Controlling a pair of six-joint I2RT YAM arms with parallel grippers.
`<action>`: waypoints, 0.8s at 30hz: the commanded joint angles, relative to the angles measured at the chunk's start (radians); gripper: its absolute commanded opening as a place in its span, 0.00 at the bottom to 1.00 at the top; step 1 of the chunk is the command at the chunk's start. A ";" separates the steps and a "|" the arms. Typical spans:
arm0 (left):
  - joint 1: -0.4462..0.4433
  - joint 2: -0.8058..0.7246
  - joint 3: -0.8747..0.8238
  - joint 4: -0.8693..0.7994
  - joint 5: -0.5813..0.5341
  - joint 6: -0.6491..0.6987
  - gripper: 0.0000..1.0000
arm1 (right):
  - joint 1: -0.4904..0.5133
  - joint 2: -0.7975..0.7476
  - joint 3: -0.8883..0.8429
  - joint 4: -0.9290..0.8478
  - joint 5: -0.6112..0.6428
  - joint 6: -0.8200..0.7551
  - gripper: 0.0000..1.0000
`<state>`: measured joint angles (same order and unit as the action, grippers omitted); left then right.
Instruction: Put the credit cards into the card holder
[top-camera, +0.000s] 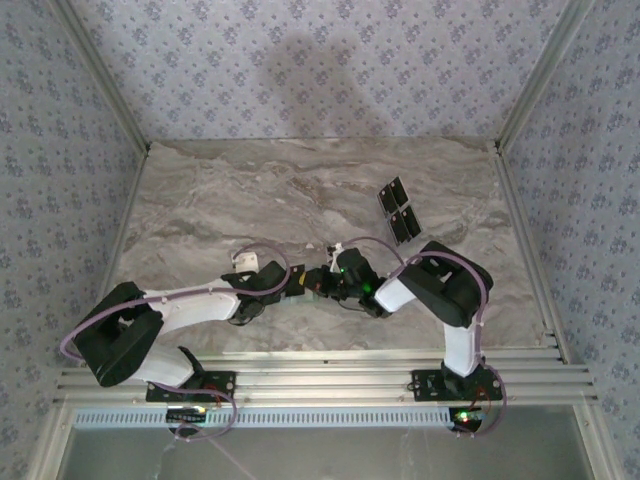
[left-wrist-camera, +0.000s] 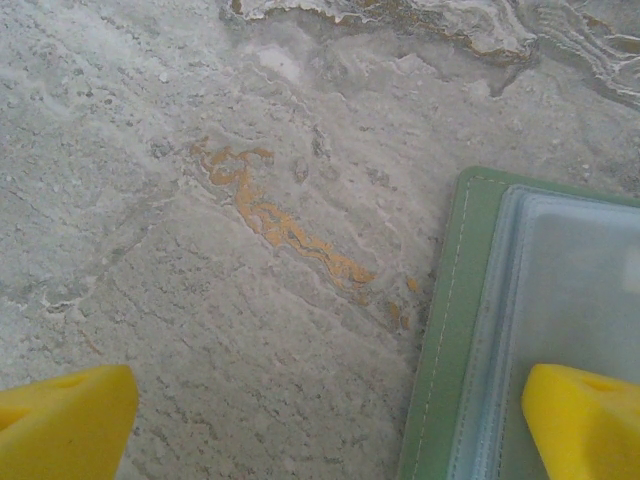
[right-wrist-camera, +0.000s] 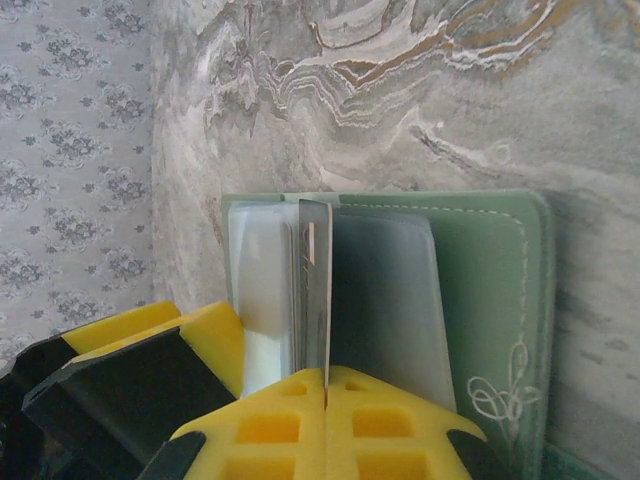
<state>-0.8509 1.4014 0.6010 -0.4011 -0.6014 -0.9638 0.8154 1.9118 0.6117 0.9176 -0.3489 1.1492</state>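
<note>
While right fingers (right-wrist-camera: 290, 395) pinch a credit card (right-wrist-camera: 315, 290) at the card holder (right-wrist-camera: 480, 290), left fingers (left-wrist-camera: 585, 425) wide.

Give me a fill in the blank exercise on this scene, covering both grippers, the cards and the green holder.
1. The right gripper is ___ on a card held on edge over the holder.
2. The left gripper has its jaws ___, one fingertip over the holder.
3. The holder's colour is ___.
4. Farther back on the table lie ___ black cards.

Missing words: shut; open; green; four.
</note>
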 joint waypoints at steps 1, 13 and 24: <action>-0.004 0.020 -0.021 -0.084 0.029 0.004 1.00 | 0.007 0.042 -0.013 -0.025 -0.044 0.014 0.00; -0.004 0.021 -0.018 -0.087 0.030 0.005 1.00 | -0.001 0.069 -0.010 0.017 -0.082 0.035 0.00; -0.004 0.021 -0.023 -0.087 0.009 0.002 1.00 | -0.001 0.071 -0.033 0.120 -0.114 0.065 0.00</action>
<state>-0.8509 1.4014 0.6010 -0.4152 -0.6186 -0.9638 0.8062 1.9526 0.5896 1.0294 -0.4244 1.1988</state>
